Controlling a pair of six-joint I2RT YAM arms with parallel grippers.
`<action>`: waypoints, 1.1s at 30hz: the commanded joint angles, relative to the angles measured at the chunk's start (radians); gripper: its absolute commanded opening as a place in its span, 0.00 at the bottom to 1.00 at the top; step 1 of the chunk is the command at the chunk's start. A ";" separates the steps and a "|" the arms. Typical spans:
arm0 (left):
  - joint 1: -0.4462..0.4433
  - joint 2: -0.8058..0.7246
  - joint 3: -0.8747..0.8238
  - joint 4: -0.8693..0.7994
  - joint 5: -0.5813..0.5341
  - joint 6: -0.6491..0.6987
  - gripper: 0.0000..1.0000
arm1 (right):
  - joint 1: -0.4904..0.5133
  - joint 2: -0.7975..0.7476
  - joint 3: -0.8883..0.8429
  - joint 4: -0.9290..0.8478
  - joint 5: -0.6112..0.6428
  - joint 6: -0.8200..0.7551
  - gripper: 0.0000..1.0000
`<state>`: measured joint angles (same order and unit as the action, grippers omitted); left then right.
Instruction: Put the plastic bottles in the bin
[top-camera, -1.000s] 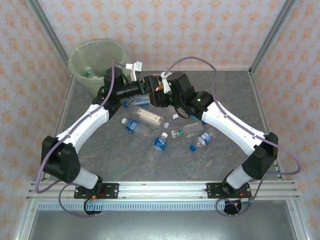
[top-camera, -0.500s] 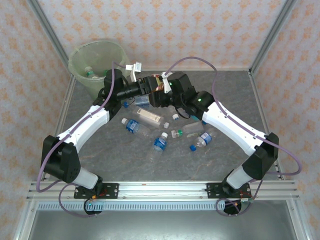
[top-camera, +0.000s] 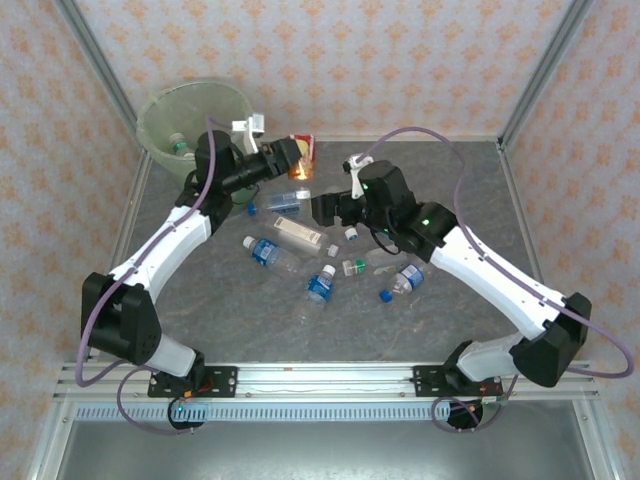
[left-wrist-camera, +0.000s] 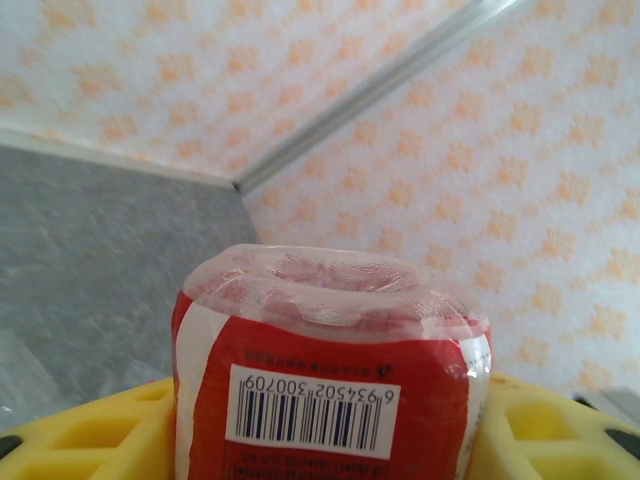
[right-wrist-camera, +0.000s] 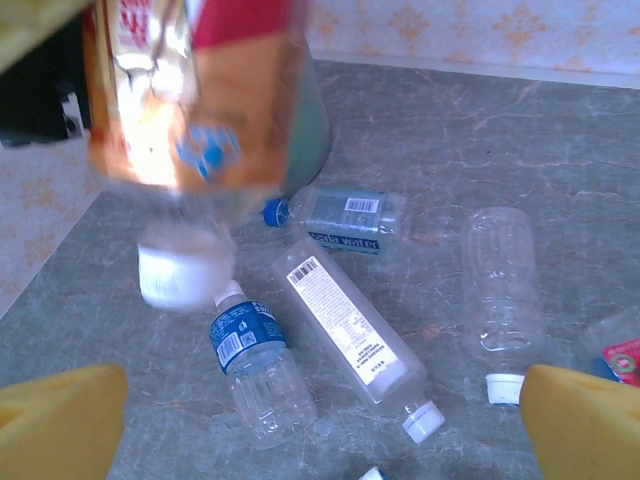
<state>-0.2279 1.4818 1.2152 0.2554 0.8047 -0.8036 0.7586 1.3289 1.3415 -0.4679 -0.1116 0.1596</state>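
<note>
Top external view: the left gripper (top-camera: 287, 156) is clamped on an orange bottle with a red label (top-camera: 301, 165). It is held up off the table (top-camera: 470, 190), between the bin (top-camera: 160, 105) and the right gripper (top-camera: 322, 208). The left wrist view confirms the hold: yellow fingers (left-wrist-camera: 90, 430) press both sides of the bottle near its base. The right gripper stands wide apart with nothing in it, hovering over the loose bottles (right-wrist-camera: 255, 365) lying mid-table. The bin sits at the far left corner, just behind the left wrist, with at least one bottle already inside.

Risks noted:
- The grip is at one end, so the capped end hangs free. A fast swing toward the bin could lever the bottle out of the fingers.
- Thin plastic may buckle under the squeeze and slip.
- The free end could catch the bin rim and tip the bin.
- The bottle looks part full, but the right wrist picture is blurred, so this is uncertain.
- The arms are close, and crossing paths would risk a knock.
</note>
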 joint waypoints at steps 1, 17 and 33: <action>0.072 -0.029 0.060 -0.023 -0.054 -0.014 0.56 | 0.005 -0.056 -0.033 0.050 0.068 0.022 1.00; 0.401 0.052 0.359 -0.322 -0.265 0.085 0.56 | -0.003 -0.091 -0.081 0.117 0.109 0.005 1.00; 0.367 0.307 0.646 -0.554 -0.437 0.287 0.56 | -0.025 -0.086 -0.059 0.115 0.118 0.011 1.00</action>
<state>0.1696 1.7679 1.8019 -0.2447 0.3996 -0.5816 0.7425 1.2648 1.2663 -0.3660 -0.0212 0.1719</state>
